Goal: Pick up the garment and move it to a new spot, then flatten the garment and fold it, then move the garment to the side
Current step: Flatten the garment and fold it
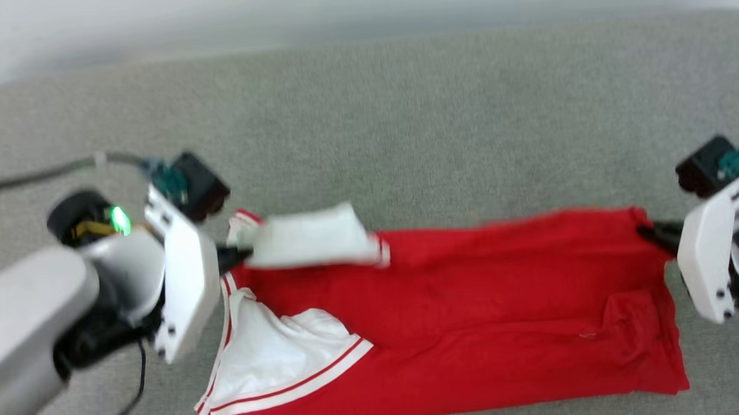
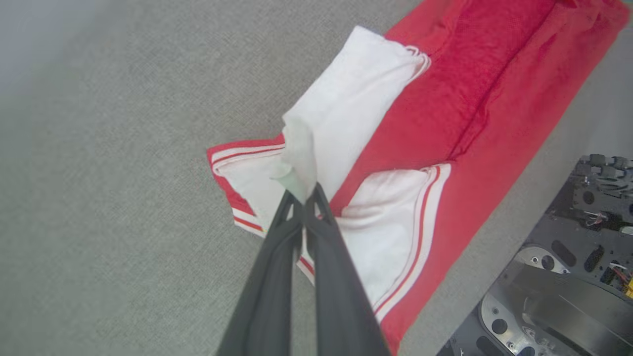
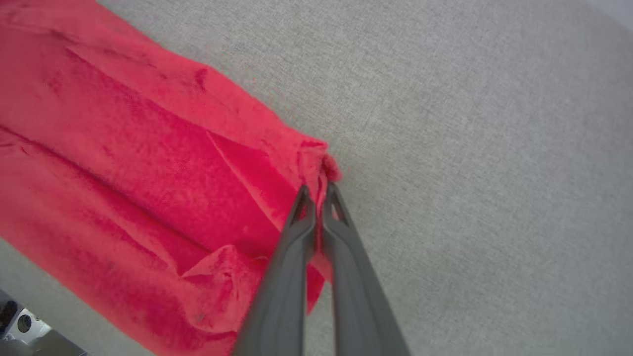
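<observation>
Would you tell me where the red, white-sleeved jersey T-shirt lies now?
Head view, lower centre: the red jersey T-shirt lies on the grey fabric surface, stretched between the left gripper and right gripper.

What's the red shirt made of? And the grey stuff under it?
The garment looks like soft, matte knit cloth, maybe polyester: it creases and droops. The grey surface looks like woven fabric or low carpet, judging by its fine speckled weave.
</observation>
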Available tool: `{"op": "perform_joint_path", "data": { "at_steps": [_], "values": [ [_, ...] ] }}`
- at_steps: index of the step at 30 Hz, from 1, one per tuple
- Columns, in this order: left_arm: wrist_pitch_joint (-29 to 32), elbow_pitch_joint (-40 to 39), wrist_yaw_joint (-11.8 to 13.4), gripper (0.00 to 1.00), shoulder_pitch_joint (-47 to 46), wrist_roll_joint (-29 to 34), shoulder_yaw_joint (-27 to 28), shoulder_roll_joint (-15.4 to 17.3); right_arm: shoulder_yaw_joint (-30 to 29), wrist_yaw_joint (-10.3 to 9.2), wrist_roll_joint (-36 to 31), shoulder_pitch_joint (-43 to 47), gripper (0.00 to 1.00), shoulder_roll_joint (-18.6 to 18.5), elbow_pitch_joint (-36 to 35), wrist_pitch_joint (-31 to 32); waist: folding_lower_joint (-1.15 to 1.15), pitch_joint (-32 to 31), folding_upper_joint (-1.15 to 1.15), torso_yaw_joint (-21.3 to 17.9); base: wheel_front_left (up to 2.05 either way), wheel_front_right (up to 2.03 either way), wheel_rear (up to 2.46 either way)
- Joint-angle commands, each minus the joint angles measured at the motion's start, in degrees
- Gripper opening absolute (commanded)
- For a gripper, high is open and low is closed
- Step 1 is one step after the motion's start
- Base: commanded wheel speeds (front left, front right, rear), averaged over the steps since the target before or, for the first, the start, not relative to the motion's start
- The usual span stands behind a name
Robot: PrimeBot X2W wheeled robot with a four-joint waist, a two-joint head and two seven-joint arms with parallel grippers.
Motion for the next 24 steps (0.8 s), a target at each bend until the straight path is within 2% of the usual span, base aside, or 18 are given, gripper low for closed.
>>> {"op": "perform_joint_path", "data": {
  "at_steps": [1, 7, 10, 16, 20, 21, 22, 24],
  "values": [
    [-0.88, -0.72, 0.89, 0.00, 2.01, -0.39, -0.31, 0.90, 0.05, -0.02, 0.41, 1.62, 0.00, -0.70, -0.66, -0.67, 0.01, -2.15, 0.00, 0.29, 0.00, 0.00, 0.00],
    [-3.31, -3.87, 4.16, 0.00, 10.97, -1.28, -1.97, 3.30, 0.07, -0.02, 1.18, 7.70, 0.00, -1.95, -2.04, -1.94, 0.01, -3.98, 0.00, 0.06, 0.00, 0.00, 0.00],
    [-4.35, -3.49, 4.81, 0.00, 15.16, -1.35, -2.60, 3.66, 0.02, -0.02, 1.34, 10.19, 0.00, -1.52, -1.63, -2.09, 0.01, -3.83, 0.00, -0.04, 0.00, 0.00, 0.00],
    [-6.16, -1.19, 5.64, 0.00, 20.03, -2.32, -3.00, 1.80, 1.36, -0.02, 0.40, 12.49, 0.00, 0.15, 0.32, -1.02, 0.01, -2.80, 0.00, -0.29, 0.00, 0.00, 0.00],
    [-7.33, 1.26, 5.23, 0.00, 22.51, -2.95, -3.12, -0.29, 2.09, -0.02, -0.33, 12.58, 0.00, 1.80, 2.64, -1.59, 0.01, -2.30, 0.00, -0.42, 0.00, 0.00, 0.00],
    [-7.94, 1.87, 5.51, 0.27, 22.77, -2.89, -2.99, -0.61, 1.76, -0.02, -0.27, 12.36, 0.24, 2.24, 3.08, -2.21, 0.01, -2.36, 0.00, -0.43, 0.00, 0.00, 0.00],
    [-9.00, 2.26, 5.85, 1.00, 22.94, -2.40, -2.72, -0.90, 1.46, -0.02, -0.30, 12.03, 1.00, 2.56, 3.29, -2.91, 0.01, -2.53, 0.00, -0.44, 0.00, 0.00, 0.00],
    [-11.58, 2.82, 6.61, 1.00, 23.49, -2.07, -1.92, -1.30, 1.09, -0.02, -0.26, 11.62, 1.00, 2.64, 2.96, -4.12, 0.01, -3.08, 0.00, -0.51, 0.00, 0.00, 0.00]
  ]
}}
